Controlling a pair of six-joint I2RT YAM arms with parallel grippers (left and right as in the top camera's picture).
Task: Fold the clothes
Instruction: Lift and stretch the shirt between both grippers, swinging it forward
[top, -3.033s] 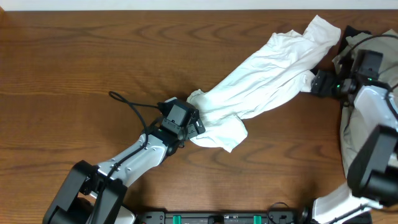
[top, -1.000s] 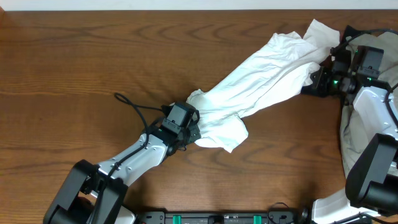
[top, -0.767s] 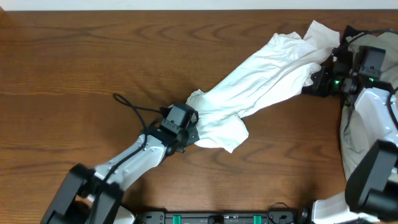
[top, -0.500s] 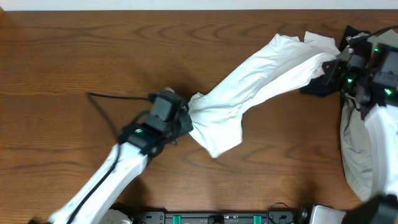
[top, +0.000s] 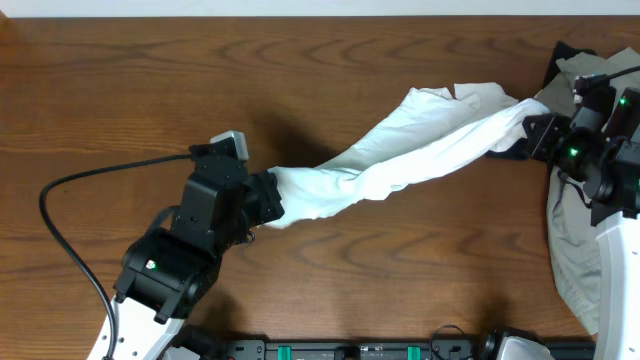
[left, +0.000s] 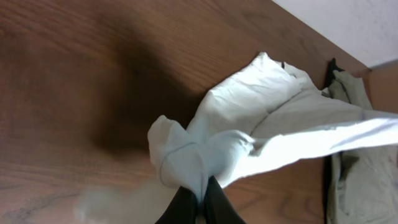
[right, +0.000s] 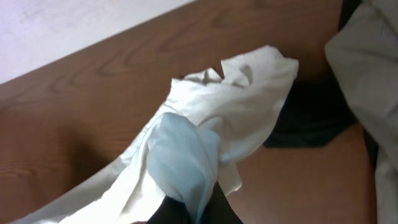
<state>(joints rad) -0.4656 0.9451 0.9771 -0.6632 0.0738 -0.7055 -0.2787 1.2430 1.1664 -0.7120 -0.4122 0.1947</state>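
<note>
Holding white T-shirt (top: 400, 165) stretched between left gripper (top: 272, 195) and right gripper (top: 527, 129), jaws of both closed tight on its bunched ends.

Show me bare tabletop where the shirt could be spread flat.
Widest bare wood: the table at far left, beyond the left gripper and white T-shirt. Also the near strip below the shirt. Crowded: right edge, with right gripper and grey garment.

T-shirt (top: 400, 162) strung between left tool (top: 268, 195) and right tool (top: 527, 135), over table (top: 300, 80).
</note>
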